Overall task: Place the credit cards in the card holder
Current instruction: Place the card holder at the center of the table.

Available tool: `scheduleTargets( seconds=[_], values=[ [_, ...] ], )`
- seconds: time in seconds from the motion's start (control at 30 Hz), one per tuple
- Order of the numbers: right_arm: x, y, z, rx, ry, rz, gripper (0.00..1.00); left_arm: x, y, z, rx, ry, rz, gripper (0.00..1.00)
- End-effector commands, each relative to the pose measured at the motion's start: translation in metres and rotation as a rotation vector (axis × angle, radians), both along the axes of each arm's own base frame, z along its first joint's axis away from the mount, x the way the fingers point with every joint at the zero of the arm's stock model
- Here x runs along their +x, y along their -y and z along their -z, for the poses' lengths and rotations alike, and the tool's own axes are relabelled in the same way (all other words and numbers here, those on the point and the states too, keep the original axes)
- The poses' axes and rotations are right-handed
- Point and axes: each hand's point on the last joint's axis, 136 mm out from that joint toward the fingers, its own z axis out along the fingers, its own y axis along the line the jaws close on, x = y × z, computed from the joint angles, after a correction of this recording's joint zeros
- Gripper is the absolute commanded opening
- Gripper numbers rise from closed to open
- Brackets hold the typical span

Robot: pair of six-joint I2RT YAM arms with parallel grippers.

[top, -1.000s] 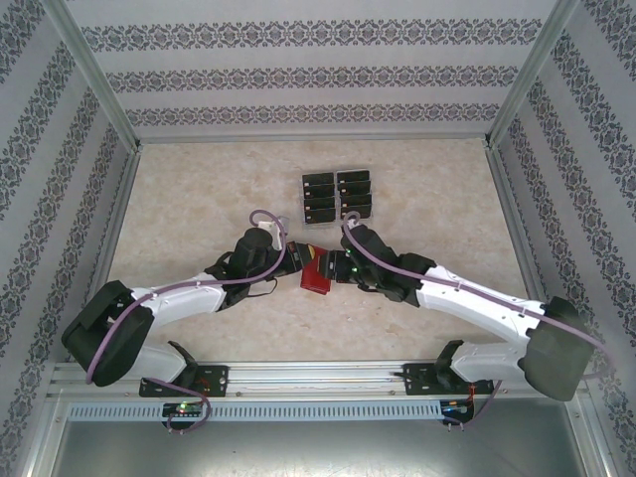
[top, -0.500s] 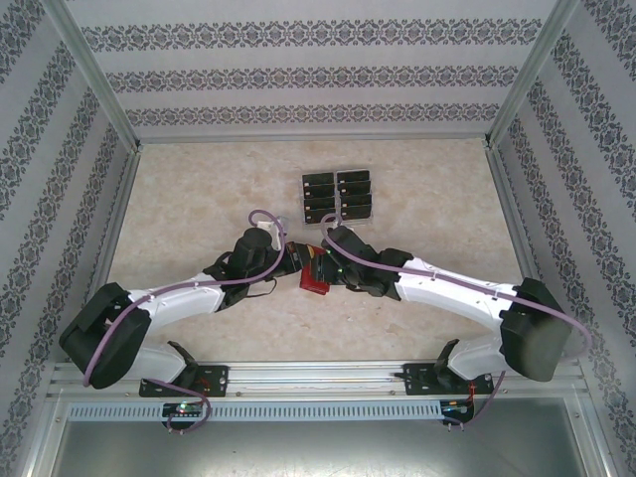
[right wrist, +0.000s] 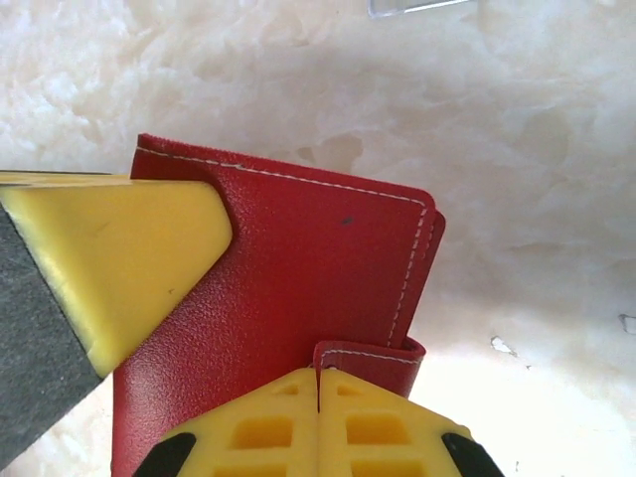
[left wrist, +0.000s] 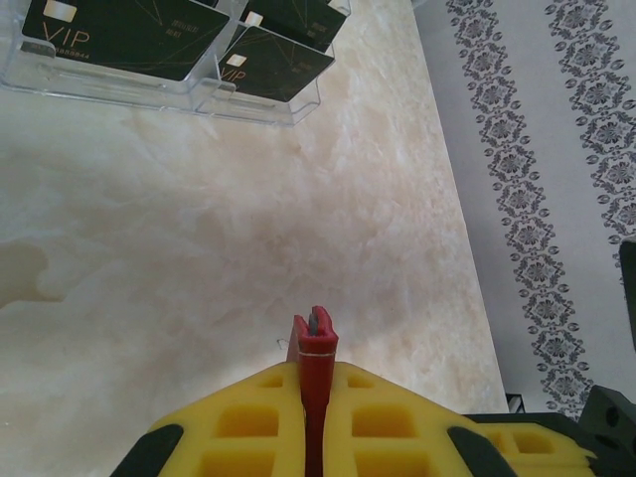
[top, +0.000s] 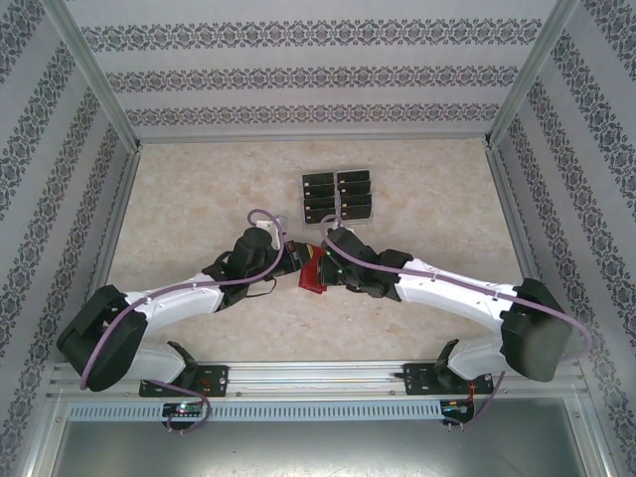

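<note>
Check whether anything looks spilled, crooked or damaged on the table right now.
Nothing stands out. The credit cards sit in neat rows in the clear tray; the red card holder looks intact, pinched by the left tool and right tool.

Behind card holder (top: 311, 278), tray (left wrist: 149, 94) with credit cards (top: 319, 196)

A pale clear tray (left wrist: 258, 107) sits on the cream marbled counter (top: 199, 199) just beyond the left pincer (left wrist: 316, 370) and the right pincer (right wrist: 318, 373). Grey floral-striped walls (top: 318, 75) stand farther beyond and to both sides, and an aluminium rail (top: 318, 376) runs across the near edge of the counter.
</note>
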Motion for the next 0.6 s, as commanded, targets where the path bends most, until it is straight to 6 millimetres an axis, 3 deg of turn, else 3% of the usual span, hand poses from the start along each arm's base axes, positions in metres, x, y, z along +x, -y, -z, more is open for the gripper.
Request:
scheduleTargets(
  seconds=[0.0,0.17,0.37,0.47,0.57],
  values=[
    [-0.003,0.037,0.01,-0.051,-0.01,0.061,0.0,0.002,-0.002,-0.018,0.0,0.064,-0.015,0.0],
    [-0.006,0.053,0.007,-0.012,-0.009,0.088,0.0,0.001,-0.004,-0.012,0.004,0.055,-0.023,0.0],
    [-0.005,0.032,-0.007,0.065,0.007,0.004,0.0,0.001,-0.001,-0.001,0.03,0.03,-0.011,0.02],
    [-0.008,0.022,-0.009,0.087,-0.004,-0.043,0.0,0.0,-0.012,0.021,0.096,-0.007,-0.045,0.33],
    [-0.011,0.015,0.007,0.067,-0.049,-0.08,0.0,-0.002,-0.03,0.046,0.17,-0.04,-0.107,0.51]
  ],
)
